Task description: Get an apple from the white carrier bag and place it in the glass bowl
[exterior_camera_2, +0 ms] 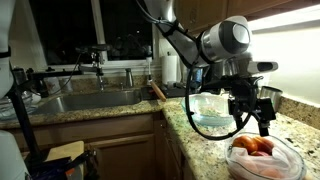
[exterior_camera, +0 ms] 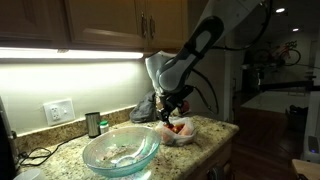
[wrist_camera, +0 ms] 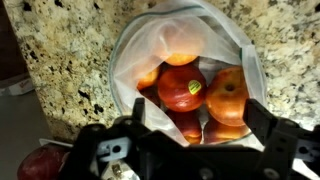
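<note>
Okay, the apple (wrist_camera: 182, 88) with a small green sticker sits on top of the other red-orange fruit inside the white carrier bag (wrist_camera: 135, 45). The bag's mouth is open upward on the granite counter (wrist_camera: 60, 60). My gripper (wrist_camera: 197, 128) hangs right over the bag, jaws spread wide and nothing between them. In an exterior view the glass bowl (exterior_camera: 145, 152) stands near the bag on the same counter, with a small dark cup (exterior_camera: 93, 124) behind it by the wall.
</note>
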{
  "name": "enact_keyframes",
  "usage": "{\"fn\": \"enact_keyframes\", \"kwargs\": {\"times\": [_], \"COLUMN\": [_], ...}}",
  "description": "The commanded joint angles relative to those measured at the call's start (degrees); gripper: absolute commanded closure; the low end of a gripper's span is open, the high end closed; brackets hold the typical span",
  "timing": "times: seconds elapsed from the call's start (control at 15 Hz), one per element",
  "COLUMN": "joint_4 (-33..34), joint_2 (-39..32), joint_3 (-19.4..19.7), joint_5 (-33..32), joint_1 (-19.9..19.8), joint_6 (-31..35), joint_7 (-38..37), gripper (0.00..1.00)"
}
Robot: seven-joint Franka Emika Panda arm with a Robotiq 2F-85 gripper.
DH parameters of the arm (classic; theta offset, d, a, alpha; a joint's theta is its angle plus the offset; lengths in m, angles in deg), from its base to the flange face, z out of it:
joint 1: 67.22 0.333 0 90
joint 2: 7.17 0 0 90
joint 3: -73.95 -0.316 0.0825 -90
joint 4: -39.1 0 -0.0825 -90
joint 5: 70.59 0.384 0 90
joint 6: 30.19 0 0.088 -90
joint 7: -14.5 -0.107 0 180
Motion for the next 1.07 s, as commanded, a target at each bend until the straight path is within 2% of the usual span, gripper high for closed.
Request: {"fn": "enact_keyframes", "kwargs": {"times": [0.0,0.53,1.0], "joint_4": [0.31,4.05,9.32], "joint_2": [-0.53,-4.29,-8.31], "joint_3": [1.21,1.49,0.82], "joint_5": [0.01,-0.01,1.62], "joint_1": [0.97,0.83,0.28], "joint_6": [0.16,0.51,1.76], "joint_7": [0.48,1.29,5.02], "gripper": [0.0,0.0,0.0]}}
